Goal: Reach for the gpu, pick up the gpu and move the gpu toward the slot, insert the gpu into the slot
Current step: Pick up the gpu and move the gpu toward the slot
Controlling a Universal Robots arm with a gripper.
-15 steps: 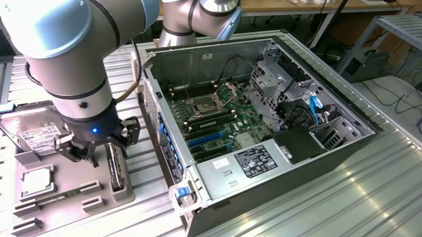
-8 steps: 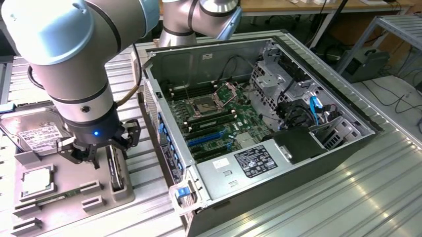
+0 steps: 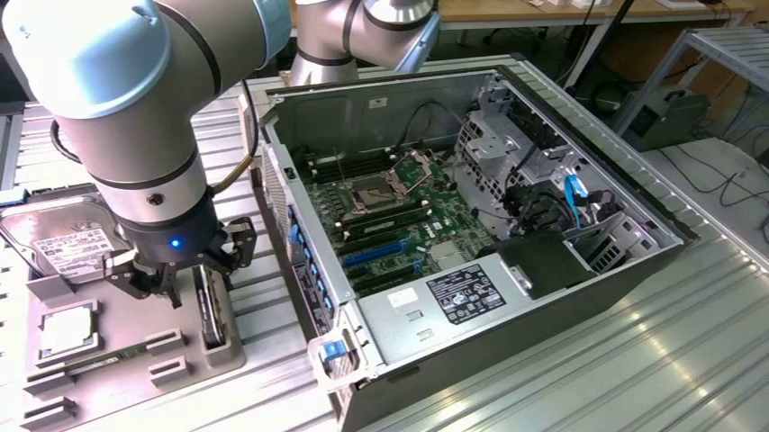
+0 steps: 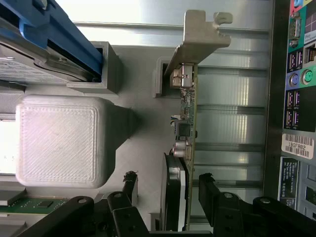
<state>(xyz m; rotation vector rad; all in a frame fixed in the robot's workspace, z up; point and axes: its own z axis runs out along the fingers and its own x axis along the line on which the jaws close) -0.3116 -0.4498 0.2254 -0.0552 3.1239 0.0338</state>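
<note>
Wide open, the pincer (image 4: 169, 179) straddles the on-edge gpu (image 4: 189, 106) (wrist view picks out its silver bracket (image 4: 198, 43)).

gaps either side of upright gpu (image 4: 189, 116), case wall (image 4: 276, 98) near, grey block (image 4: 59, 140) opposite

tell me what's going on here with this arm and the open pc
The robot arm's pincer is open and hangs over the gpu, with one finger on each side of the card. The gpu stands on edge in a gray holder tray, at the exterior view's left of the open computer case. The card is not gripped or lifted yet, so it has not gone into the case.
</note>
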